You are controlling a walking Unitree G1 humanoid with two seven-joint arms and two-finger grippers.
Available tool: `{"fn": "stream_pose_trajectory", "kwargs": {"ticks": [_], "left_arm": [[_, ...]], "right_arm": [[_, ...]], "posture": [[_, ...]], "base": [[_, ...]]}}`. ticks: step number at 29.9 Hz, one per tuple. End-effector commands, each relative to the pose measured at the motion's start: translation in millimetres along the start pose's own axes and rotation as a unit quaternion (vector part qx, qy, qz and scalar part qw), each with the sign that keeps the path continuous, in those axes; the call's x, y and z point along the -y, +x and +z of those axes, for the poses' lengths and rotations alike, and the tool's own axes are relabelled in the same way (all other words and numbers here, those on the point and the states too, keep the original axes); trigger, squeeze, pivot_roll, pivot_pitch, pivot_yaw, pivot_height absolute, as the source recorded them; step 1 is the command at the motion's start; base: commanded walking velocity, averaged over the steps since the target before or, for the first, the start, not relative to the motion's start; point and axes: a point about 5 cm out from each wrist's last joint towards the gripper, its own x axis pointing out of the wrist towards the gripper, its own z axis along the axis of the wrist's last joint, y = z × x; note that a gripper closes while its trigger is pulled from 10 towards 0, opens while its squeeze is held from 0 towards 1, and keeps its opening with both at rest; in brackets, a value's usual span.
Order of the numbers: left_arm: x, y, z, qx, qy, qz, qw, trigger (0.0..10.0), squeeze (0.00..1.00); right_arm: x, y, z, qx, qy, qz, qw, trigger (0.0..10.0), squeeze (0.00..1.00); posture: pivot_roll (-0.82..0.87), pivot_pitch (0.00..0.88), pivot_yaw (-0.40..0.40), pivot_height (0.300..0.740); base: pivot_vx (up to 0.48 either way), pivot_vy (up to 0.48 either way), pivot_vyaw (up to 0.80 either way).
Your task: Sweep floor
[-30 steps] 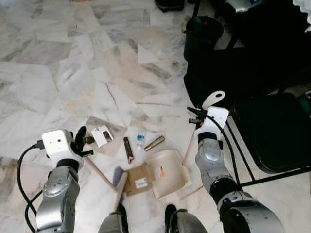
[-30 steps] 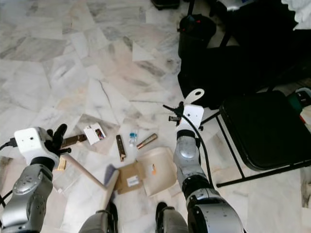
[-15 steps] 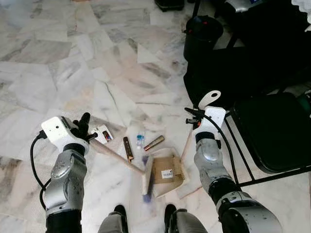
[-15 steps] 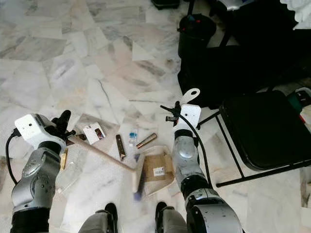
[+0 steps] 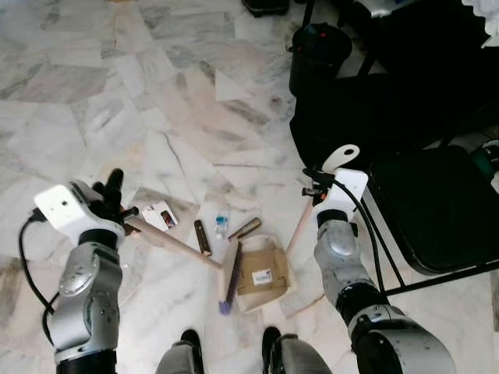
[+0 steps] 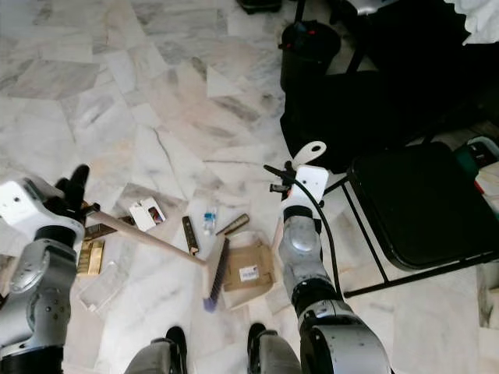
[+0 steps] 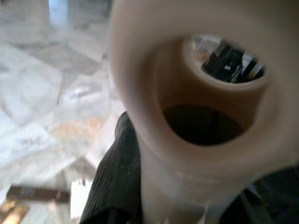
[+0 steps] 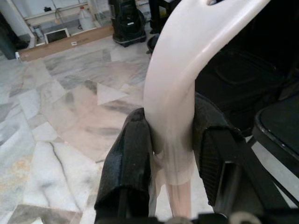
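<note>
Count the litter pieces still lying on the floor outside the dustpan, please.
7 clearly: a card, two dark bars, a small bottle, a brown tube, a gold wrapper, a clear plastic piece. The left arm may hide more.

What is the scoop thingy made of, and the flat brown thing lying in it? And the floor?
The dustpan looks like smooth cream plastic: its handle has a moulded hanging hole and a soft sheen. The flat brown piece looks like cardboard, matte tan with a white label. The floor looks like polished marble, grey-veined slabs with a glossy shine, though it might be stone-look tile.
</note>
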Motion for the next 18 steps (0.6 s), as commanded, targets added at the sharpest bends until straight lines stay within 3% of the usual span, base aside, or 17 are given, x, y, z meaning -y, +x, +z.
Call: {"fn": "stream_pose_trajectory", "kwargs": {"ticks": [1, 8, 10, 11, 14, 18], "left_arm": [[4.5, -3.4, 19.0, 0.045, 0.003, -0.01, 0.999, 10.0, 0.0], [18.9, -3.3, 44.7, 0.096, 0.059, -0.031, 0.993, 10.0, 0.0], [18.9, -2.2, 48.9, 0.109, 0.089, -0.029, 0.99, 10.0, 0.0], [17.5, -1.4, 50.5, 0.12, 0.128, -0.022, 0.984, 10.0, 0.0], [15.3, -2.5, 43.1, 0.114, 0.171, -0.022, 0.978, 10.0, 0.0], [14.2, -6.8, 30.0, 0.097, 0.176, -0.02, 0.979, 10.0, 0.0]], "right_arm": [[-1.5, -5.0, -12.7, -0.036, 0.021, 0.001, 0.999, 10.0, 0.0], [6.4, -0.3, -3.6, -0.018, 0.031, -0.008, 0.999, 10.0, 0.0], [8.7, 0.6, -1.9, -0.014, 0.033, -0.01, 0.999, 10.0, 0.0], [11.1, 1.3, 0.3, -0.009, 0.035, -0.014, 0.999, 10.0, 0.0], [13.1, 2.5, 4.5, -0.001, 0.052, -0.017, 0.999, 10.0, 0.0], [15.7, 3.9, 9.9, 0.009, 0.065, -0.02, 0.998, 10.0, 0.0]], "posture": [[0.1, 0.272, -0.016, 0.74], [0.1, 0.249, -0.018, 0.74], [0.1, 0.243, -0.02, 0.74], [0.1, 0.237, -0.023, 0.74], [0.1, 0.225, -0.028, 0.74], [0.08, 0.206, -0.033, 0.74]], "base": [[0.0, 0.0, 0.0], [0.0, 0.0, 0.0], [0.0, 0.0, 0.0], [0.0, 0.0, 0.0], [0.0, 0.0, 0.0], [0.0, 0.0, 0.0]]}}
